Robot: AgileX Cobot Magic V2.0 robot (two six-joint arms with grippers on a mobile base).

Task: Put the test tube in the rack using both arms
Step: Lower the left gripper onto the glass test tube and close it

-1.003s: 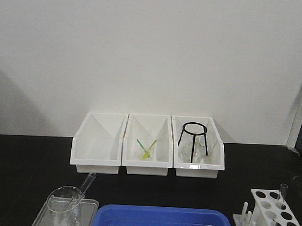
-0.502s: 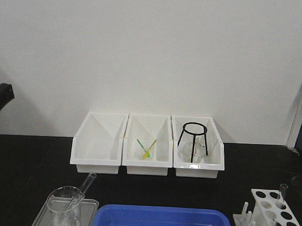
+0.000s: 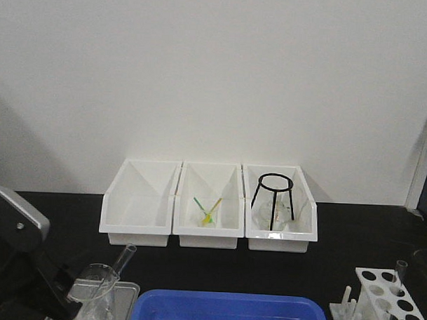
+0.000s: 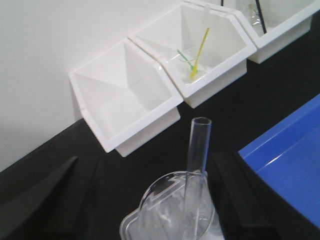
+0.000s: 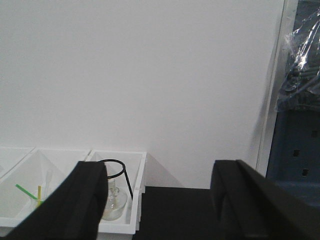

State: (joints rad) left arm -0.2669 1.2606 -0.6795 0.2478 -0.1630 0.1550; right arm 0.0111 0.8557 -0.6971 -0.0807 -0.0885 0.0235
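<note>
The clear glass test tube [image 3: 125, 258] leans, open mouth up, inside a transparent glass beaker [image 3: 91, 281] on a grey metal tray [image 3: 130, 288] at the front left of the black table [image 3: 351, 228]. The tray is just beside a blue plastic basin [image 3: 229, 308], and the white perforated test-tube rack [image 3: 394, 300] stands well apart at the front right. The left end effector [image 4: 145, 160] is spread wide, its dark fingers [image 4: 55, 195] flanking beaker and tube, while the right end effector [image 5: 160, 167] is likewise wide and holds nothing, facing the white wall above the rightmost white plastic bin [image 5: 139, 200].
</note>
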